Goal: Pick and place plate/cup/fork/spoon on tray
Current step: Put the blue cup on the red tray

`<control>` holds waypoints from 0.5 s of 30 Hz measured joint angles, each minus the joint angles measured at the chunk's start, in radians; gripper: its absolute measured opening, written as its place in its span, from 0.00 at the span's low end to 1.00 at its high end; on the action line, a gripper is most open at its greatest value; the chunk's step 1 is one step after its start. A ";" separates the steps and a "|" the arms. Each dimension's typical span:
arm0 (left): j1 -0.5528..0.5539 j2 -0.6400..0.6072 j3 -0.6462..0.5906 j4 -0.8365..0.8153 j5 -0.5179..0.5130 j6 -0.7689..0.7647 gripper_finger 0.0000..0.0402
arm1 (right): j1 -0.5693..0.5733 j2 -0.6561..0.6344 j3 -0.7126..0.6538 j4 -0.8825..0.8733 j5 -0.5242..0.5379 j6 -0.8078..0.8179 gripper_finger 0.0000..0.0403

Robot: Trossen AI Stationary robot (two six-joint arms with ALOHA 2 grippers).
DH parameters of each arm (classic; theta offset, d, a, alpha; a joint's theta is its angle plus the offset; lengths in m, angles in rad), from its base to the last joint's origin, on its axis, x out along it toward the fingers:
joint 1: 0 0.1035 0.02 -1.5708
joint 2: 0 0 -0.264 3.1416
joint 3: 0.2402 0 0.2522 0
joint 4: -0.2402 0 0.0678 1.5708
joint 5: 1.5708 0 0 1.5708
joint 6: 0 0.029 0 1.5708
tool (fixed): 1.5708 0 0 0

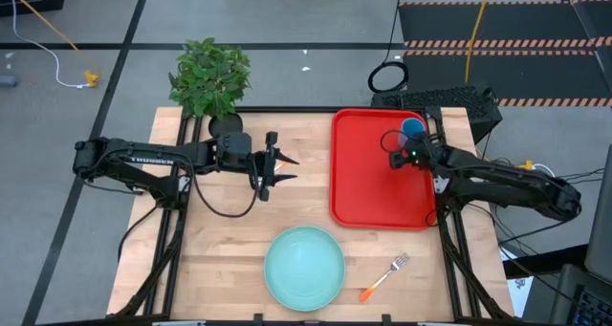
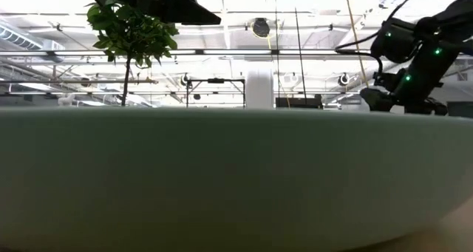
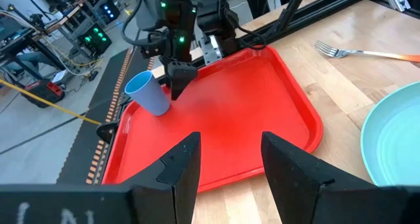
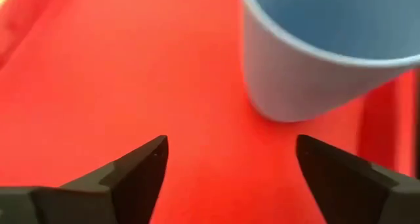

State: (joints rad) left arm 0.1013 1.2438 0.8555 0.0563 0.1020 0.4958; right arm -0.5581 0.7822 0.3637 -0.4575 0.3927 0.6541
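Observation:
The blue cup (image 1: 413, 128) stands upright by its base on the red tray (image 1: 368, 192), near the tray's far right corner; it also shows in the right wrist view (image 4: 328, 53) and the left wrist view (image 3: 147, 92). My right gripper (image 1: 397, 156) is open just near-left of the cup, over the tray, its fingers (image 4: 138, 168) clear of the cup. My left gripper (image 1: 277, 168) is open and empty over the table, left of the tray. The turquoise plate (image 1: 304, 267) and the orange-handled fork (image 1: 384, 276) lie on the table near the front edge. The spoon shows only in part, under the left gripper.
A potted plant (image 1: 210, 77) stands at the table's far left corner. The plate's wall (image 2: 236, 178) fills most of the low view. Bare wood lies between the plate and the left gripper, and most of the tray's floor (image 3: 223, 112) is bare.

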 joint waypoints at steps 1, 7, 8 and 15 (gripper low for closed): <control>0.000 0.000 0.000 0.000 0.000 0.000 0.41 | 0.002 0.001 0.000 0.006 -0.006 0.000 0.76; 0.000 0.000 0.000 0.015 0.000 0.000 0.41 | 0.002 0.048 0.001 0.042 -0.024 -0.053 0.48; 0.000 0.000 0.000 0.020 0.000 0.000 0.41 | 0.002 0.061 0.001 0.057 -0.043 -0.074 0.42; 0.000 0.000 0.000 0.025 0.000 -0.008 0.41 | 0.002 0.118 0.002 0.136 -0.126 -0.262 0.03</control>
State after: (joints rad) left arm 0.1013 1.2438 0.8555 0.0814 0.1024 0.4881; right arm -0.5560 0.8998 0.3656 -0.3219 0.2667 0.3923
